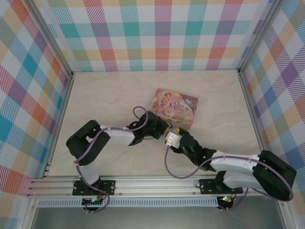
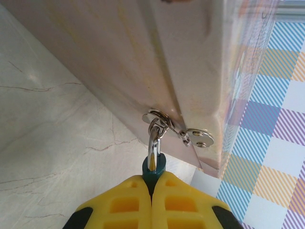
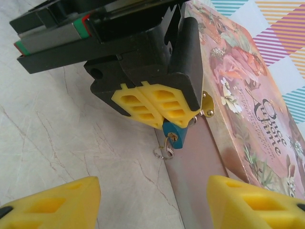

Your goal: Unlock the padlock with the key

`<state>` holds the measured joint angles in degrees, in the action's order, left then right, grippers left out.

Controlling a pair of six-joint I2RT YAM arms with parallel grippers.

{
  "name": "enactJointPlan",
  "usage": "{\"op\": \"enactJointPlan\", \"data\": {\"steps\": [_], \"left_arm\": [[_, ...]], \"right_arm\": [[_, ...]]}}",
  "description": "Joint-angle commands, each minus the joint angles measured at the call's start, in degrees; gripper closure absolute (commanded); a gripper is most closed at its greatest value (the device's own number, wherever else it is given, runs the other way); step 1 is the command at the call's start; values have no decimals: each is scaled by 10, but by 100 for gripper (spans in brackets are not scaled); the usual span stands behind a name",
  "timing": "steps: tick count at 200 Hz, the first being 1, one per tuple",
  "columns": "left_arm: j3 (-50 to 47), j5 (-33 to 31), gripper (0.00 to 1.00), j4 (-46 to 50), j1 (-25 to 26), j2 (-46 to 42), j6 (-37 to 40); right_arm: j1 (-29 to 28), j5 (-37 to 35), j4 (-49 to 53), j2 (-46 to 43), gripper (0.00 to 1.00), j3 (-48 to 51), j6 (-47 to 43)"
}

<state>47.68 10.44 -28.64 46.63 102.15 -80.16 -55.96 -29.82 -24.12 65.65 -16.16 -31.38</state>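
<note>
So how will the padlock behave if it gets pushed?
Probably hardly moves: the left gripper clamps the padlock. Its thin shackle sits loose in the hasp, so released it would likely swing. Small, so probably light.

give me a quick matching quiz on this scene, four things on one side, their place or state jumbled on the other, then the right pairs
Things:
1. padlock
2. left end effector
3. right end effector
4. pink tin

Place or state:
a. open, nothing between its fingers
b. lying on the table, picture side up
c. shackle hooked through the hasp
d. shut on the small blue-teal body

Pairs: 1-c, 2-d, 3-a, 4-b
</note>
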Motion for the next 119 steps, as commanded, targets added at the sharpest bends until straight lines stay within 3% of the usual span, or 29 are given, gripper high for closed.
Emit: {"op": "enactJointPlan", "data": {"steps": [1,119], "left_arm": [[16,11,100,-18,1,-18,-7],[16,15,100,-26,1,-15,-13]], "right_arm": [[3,-8,-72,10,41,10,-19],[61,67,-112,81,56,-15,-45]]}}
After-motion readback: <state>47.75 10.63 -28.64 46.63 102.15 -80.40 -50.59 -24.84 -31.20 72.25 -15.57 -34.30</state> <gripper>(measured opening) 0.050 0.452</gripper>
